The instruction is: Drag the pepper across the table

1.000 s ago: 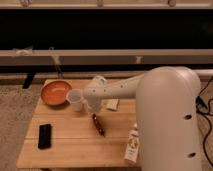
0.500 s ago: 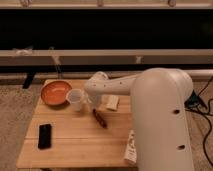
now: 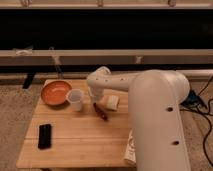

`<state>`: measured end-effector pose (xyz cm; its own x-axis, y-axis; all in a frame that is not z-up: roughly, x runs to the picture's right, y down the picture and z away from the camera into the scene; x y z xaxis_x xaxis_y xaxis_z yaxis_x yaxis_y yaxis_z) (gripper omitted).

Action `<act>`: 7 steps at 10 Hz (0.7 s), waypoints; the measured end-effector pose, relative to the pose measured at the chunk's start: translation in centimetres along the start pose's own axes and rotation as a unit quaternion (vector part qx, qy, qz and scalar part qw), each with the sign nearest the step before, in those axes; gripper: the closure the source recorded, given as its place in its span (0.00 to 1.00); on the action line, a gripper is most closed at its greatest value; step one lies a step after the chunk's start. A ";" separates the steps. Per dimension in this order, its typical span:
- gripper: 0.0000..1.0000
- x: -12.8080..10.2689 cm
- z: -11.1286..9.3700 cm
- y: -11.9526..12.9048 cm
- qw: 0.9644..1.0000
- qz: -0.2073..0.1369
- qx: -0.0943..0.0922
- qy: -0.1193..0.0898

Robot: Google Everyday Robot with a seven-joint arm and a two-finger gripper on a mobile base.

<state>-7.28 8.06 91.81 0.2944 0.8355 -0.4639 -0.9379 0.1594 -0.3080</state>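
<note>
The pepper (image 3: pixel 100 111), a slim dark red-brown pod, lies on the light wooden plank table (image 3: pixel 75 145) near its middle, slanting from upper left to lower right. My gripper (image 3: pixel 95 99) points down from the white wrist, right above the pepper's far end, between the clear cup (image 3: pixel 75 100) and a pale square block (image 3: pixel 112 102). It seems to touch or nearly touch the pepper's upper tip. My large white arm covers the right side of the table.
An orange bowl (image 3: pixel 55 92) sits at the far left, touching the clear cup. A black rectangular block (image 3: pixel 44 136) lies front left. A white bottle (image 3: pixel 130 147) lies at the front right edge, partly behind my arm. Carpet surrounds the table.
The pepper has shifted a little toward the far side and to the right, with the gripper moving the same way. My arm's bulk has swung slightly left.
</note>
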 end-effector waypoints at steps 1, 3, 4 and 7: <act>0.88 -0.7 0.0 -0.2 1.000 -0.004 -0.002 -0.005; 0.67 -2.1 -0.2 -0.5 1.000 -0.014 -0.007 -0.015; 0.56 -2.7 -0.3 -0.6 1.000 -0.018 -0.010 -0.021; 0.28 -4.1 -0.6 -1.4 0.999 -0.026 -0.017 -0.036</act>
<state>-7.06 4.11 93.63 0.3285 0.8618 -0.3865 -0.9144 0.1876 -0.3588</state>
